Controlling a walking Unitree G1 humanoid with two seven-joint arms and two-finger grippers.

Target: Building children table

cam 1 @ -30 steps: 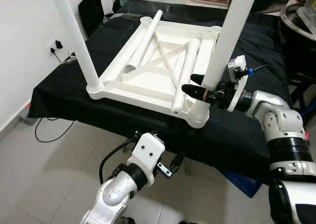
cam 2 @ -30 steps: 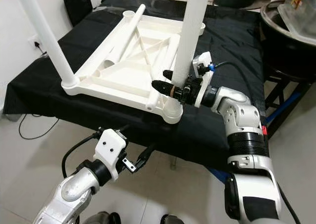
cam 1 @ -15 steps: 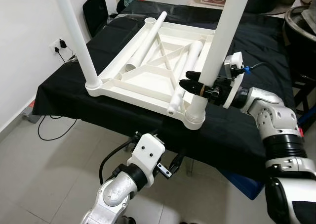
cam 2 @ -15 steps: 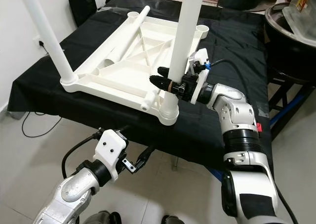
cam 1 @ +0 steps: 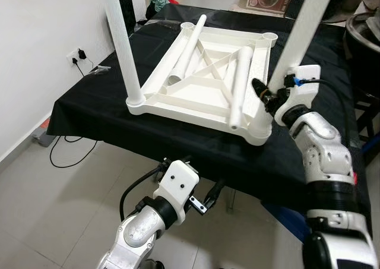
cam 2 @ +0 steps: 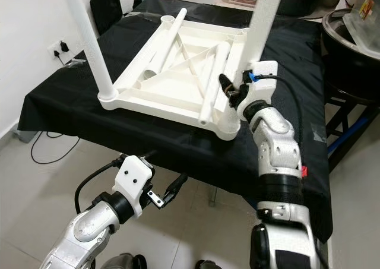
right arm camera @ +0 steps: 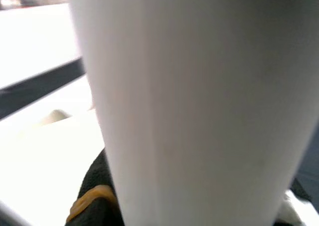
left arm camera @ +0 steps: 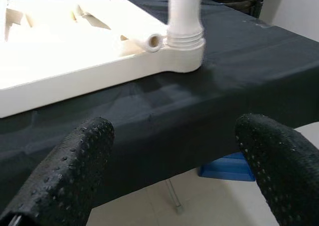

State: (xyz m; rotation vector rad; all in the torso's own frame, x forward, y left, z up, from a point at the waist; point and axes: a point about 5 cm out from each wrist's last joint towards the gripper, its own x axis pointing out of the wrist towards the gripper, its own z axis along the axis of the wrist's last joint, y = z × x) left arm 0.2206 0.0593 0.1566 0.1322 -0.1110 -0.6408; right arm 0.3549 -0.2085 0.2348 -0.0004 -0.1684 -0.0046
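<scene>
The white table top (cam 1: pixel 205 85) lies upside down on a black-covered surface (cam 1: pixel 89 108). Two white legs stand in its near corners: the left leg (cam 1: pixel 123 49) and the right leg (cam 1: pixel 294 43) in its socket (cam 1: pixel 261 132). Two more legs (cam 1: pixel 187 49) (cam 1: pixel 239 85) lie loose on the top. My right gripper (cam 1: pixel 265 94) is shut on the right leg just above the socket; the right wrist view has that leg (right arm camera: pixel 189 101) close up with a black finger (right arm camera: pixel 97 196) beside it. My left gripper (cam 1: pixel 209 196) hangs open below the near edge, its fingers (left arm camera: pixel 70 176) wide apart.
A large dark pot (cam 1: pixel 363 31) stands at the right. A wall socket with cables (cam 1: pixel 77 56) is at the left, and a cable runs over the tiled floor (cam 1: pixel 65 156). A blue object (left arm camera: pixel 224 166) lies under the surface. A dark bag (cam 1: pixel 126 8) leans at the back left.
The whole view has shifted, so the camera moved. My right forearm now reaches up from below and its wrist has turned, with the gripper still on the right leg. The left arm is unchanged.
</scene>
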